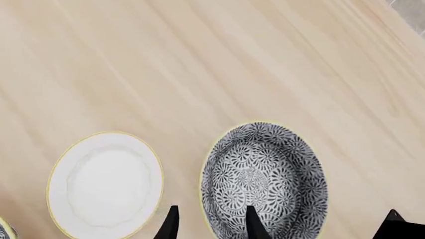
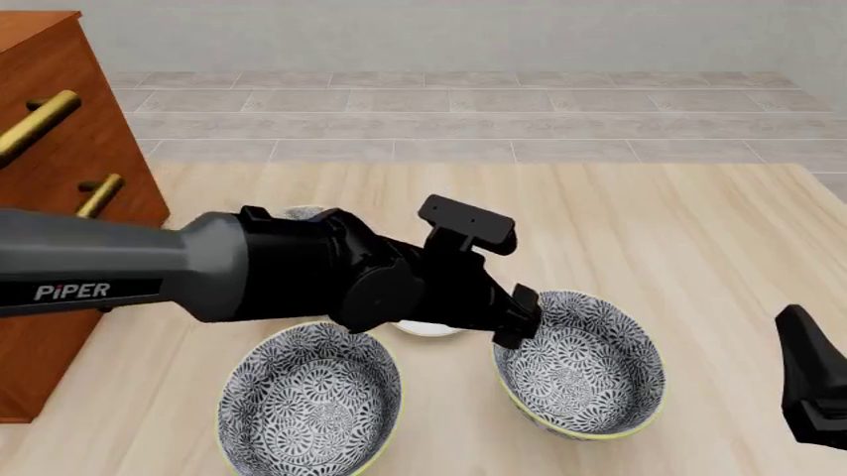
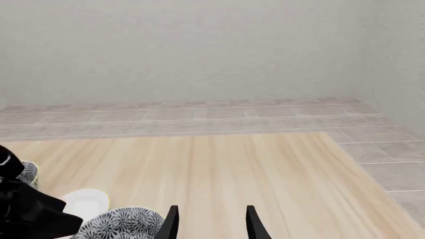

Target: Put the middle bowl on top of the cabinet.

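The middle bowl (image 2: 578, 362) (image 1: 265, 174), deep with a grey-and-white floral pattern and a yellow-green rim, stands on the table right of centre. My left gripper (image 2: 523, 322) (image 1: 212, 224) is open and low at that bowl's left rim: one finger is outside the bowl and the other is over its inside. The reddish-brown cabinet (image 2: 54, 198) with brass bar handles rises at the far left. My right gripper (image 2: 810, 382) (image 3: 211, 224) hangs open and empty near the front right corner, clear of the bowl. The right wrist view catches part of the bowl (image 3: 123, 221).
A second patterned bowl (image 2: 311, 392) sits front left. A third one (image 2: 307, 212) peeks out behind the left arm. A white shallow dish (image 1: 106, 184) (image 2: 423, 328) lies just left of the middle bowl, mostly under the arm. Tiled floor lies beyond the table's far edge.
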